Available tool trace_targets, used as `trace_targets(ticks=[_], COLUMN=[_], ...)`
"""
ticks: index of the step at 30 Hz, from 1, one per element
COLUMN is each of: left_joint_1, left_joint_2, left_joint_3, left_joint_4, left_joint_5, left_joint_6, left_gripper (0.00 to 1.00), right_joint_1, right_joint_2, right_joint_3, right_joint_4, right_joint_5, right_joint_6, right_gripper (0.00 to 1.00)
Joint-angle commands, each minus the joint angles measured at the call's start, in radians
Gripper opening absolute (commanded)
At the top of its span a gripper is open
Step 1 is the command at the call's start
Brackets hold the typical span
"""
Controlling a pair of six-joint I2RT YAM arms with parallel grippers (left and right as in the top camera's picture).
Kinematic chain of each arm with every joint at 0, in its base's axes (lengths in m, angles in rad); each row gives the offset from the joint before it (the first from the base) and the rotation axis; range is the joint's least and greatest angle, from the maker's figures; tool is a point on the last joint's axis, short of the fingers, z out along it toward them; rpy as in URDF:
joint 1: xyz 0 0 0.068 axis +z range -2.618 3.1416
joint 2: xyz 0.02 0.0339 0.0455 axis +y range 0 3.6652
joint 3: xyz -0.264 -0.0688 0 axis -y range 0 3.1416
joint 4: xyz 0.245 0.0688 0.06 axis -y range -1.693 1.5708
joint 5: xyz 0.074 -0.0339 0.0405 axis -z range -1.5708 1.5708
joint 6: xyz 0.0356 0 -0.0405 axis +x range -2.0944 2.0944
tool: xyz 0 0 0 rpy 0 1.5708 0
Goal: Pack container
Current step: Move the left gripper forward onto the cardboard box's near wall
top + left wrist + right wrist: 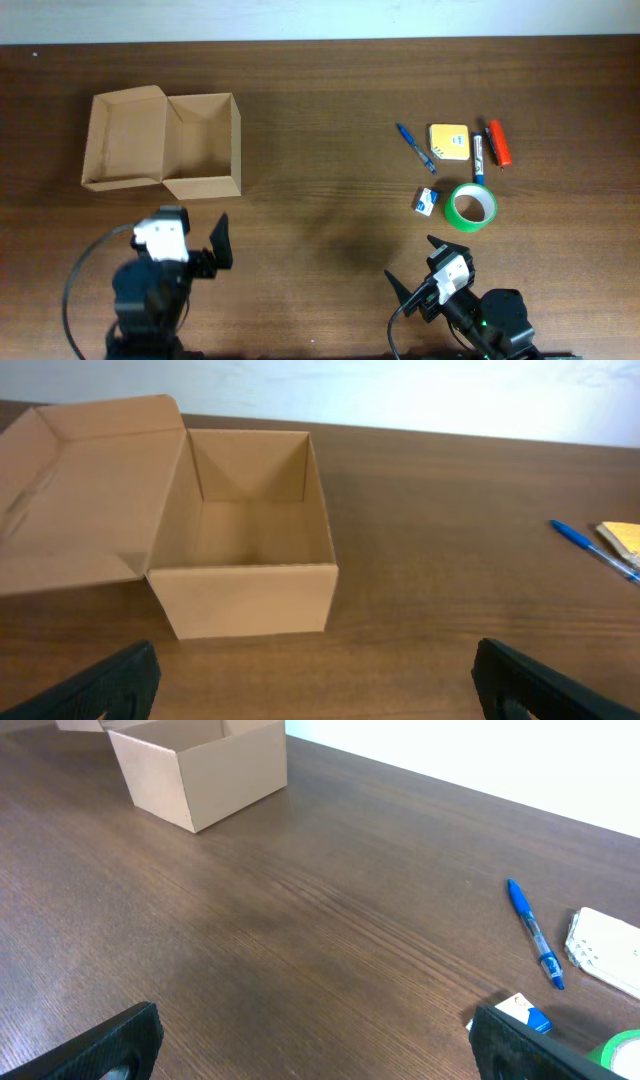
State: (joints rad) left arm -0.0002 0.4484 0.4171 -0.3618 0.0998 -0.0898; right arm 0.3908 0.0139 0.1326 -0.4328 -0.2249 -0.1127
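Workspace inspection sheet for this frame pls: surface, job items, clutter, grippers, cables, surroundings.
Surface: dark wood-grain table.
Job's things: cardboard container, upright and empty inside; its lid flap lies open to its left.
Clutter: loose group on the right side, made up of a blue pen, yellow note pad, dark marker, red marker, small blue-and-white box and green tape roll.
Grippers: left gripper open, holding nothing, facing the container. Right gripper open, holding nothing.
Cables: black cable loops beside the left arm; second black cable by the right arm.
Surroundings: pale wall beyond the far edge; nothing else seen.
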Motion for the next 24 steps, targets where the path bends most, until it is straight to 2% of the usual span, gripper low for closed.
trace_targets(ticks=[1, 12, 15, 20, 24], left_joint_1=[0.002, 0.002, -0.003, -0.046, -0.089], left_joint_2=[0.144, 0.665, 0.776, 0.920, 1.016], left_joint_3=[0.105, 0.477, 0.571, 0.686, 0.740], left_joint_4=[0.002, -0.039, -0.055, -0.058, -0.058], left_joint_5=[-0.030, -0.045, -0.045, -0.050, -0.093], left_joint_6=[0.038, 0.039, 0.043, 0.130, 0.133], left_gripper=[1.00, 1.00, 1.00, 1.00, 1.00], right_joint_1=[0.001, 0.001, 0.001, 0.001, 0.001], right_joint_2=[-0.011, -0.011, -0.011, -0.011, -0.011], right_joint_3=[-0.008, -0.008, -0.008, -0.008, -0.008], right_joint_4=[0.003, 0.003, 0.003, 0.003, 0.003], right_joint_5=[0.016, 0.016, 0.016, 0.016, 0.016], right_joint_6=[0.002, 0.002, 0.002, 0.002, 0.002], right_gripper=[0.99, 0.99, 0.99, 0.99, 0.99])
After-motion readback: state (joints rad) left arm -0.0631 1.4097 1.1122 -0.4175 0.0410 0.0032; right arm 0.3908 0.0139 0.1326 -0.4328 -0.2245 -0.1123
